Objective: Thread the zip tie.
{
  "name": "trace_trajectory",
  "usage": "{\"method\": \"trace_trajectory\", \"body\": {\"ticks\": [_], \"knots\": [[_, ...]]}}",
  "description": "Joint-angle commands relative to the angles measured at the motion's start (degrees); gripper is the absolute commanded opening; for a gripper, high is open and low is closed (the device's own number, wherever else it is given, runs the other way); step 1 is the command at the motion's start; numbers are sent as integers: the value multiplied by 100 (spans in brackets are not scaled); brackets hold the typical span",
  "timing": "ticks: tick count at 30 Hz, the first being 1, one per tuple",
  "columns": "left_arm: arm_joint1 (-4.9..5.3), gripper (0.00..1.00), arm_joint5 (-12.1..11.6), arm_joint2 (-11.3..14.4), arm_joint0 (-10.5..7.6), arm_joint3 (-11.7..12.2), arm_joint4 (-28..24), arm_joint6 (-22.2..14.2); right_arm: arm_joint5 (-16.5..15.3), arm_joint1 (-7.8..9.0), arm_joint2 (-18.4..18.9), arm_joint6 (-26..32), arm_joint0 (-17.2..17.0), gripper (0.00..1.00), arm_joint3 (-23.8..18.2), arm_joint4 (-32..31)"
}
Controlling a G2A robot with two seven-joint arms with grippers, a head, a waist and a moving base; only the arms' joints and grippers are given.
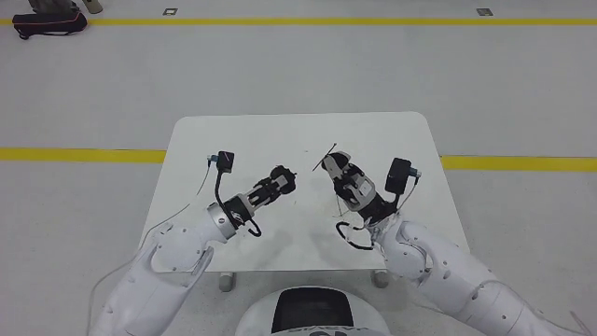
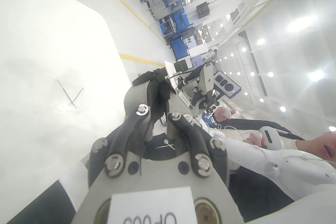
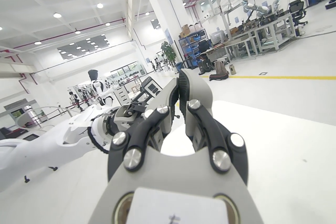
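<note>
We see the thin black plastic zip tie pinched in the closed jaws of the right gripper above the white desk, its long axis slanting away from the robot, with the left gripper, jaws pressed together, nearest it, just to its left.

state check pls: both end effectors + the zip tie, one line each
left end effector: shut, raised above the table; can't tell if it grips anything.
right end effector: shut on the zip tie, facing the left one across a small gap.
zip tie: held in the air, straight, one end sticking out free, no loop visible.
</note>
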Motion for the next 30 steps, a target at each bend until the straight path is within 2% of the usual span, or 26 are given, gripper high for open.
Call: {"method": "trace_trajectory", "body": {"ticks": [1,5,7,8,16,21,24,28,30], "knots": [[10,0,41,-11,71,-124,45,-7,0,31,-83,-180,38,0,-12,-65],[13,0,163,29,116,-225,111,33,0,77,-373,-554,201,0,-16,-128],[2,0,265,58,85,-233,209,238,0,92,-557,-741,339,0,17,-97],[-3,0,230,72,71,-256,308,349,0,101,-616,-806,413,0,44,-112],[-3,0,230,72,71,-256,308,349,0,111,-630,-828,462,0,88,-129],[-35,0,535,128,35,-240,45,590,0,57,-576,-839,363,0,51,-153],[-36,0,786,94,45,-293,-112,599,0,15,-656,-999,364,0,78,-333],[-22,0,1000,10,104,-414,-140,571,0,-35,-771,-1228,442,0,217,-534],[-11,0,1026,-48,162,-460,-163,542,0,-57,-825,-1314,489,0,285,-593]]}}
